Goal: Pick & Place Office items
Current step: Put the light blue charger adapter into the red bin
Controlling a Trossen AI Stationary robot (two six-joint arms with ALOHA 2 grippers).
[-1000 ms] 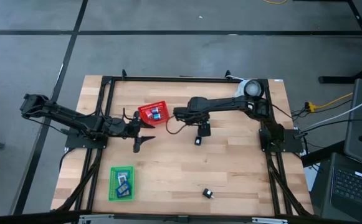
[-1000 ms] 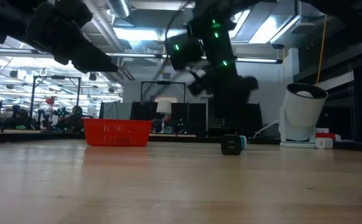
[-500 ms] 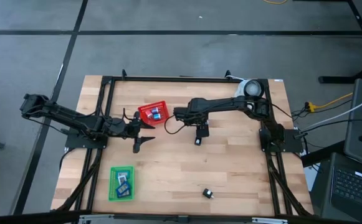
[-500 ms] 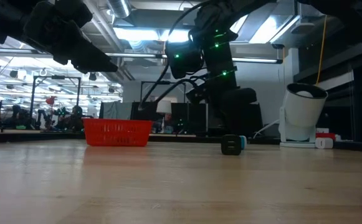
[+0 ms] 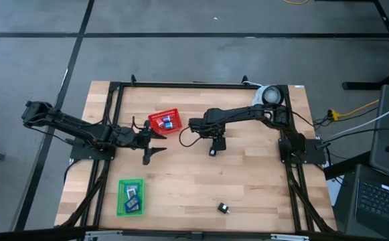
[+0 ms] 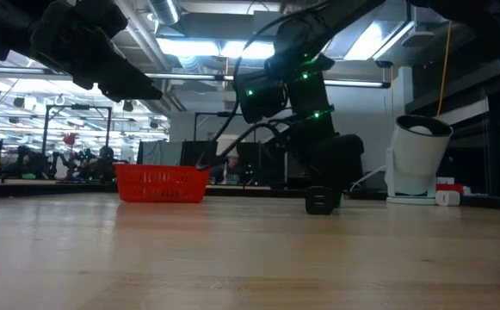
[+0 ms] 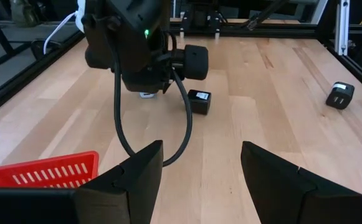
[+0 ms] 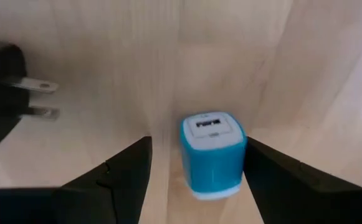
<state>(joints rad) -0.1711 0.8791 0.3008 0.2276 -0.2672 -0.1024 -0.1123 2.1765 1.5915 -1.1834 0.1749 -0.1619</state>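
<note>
My right gripper (image 5: 215, 143) points down at mid-table, open. In its wrist view a small blue charger cube with a white face (image 8: 213, 155) stands on the wood between the two fingers (image 8: 123, 177), with a gap to the left finger. A black plug charger (image 8: 2, 93) lies beside it, prongs toward the cube, and also shows as a black plug charger (image 5: 212, 152) from above. Another black charger (image 5: 223, 208) lies near the table's near edge. My left gripper (image 5: 155, 142) waits open beside the red mesh basket (image 5: 165, 121), which holds blue and pink pieces.
A flat green tray (image 5: 130, 197) with small pieces sits at the near left. A white round device (image 5: 270, 94) stands at the far right corner. The right arm's cable (image 7: 184, 124) loops down near the black charger (image 7: 199, 101). Bare wood lies between the tray and the near black charger.
My right gripper has come down toward the table, over the blue cube beside the black charger, and its arm has shifted slightly toward the near edge. The left arm and the loose pieces have stayed put.
</note>
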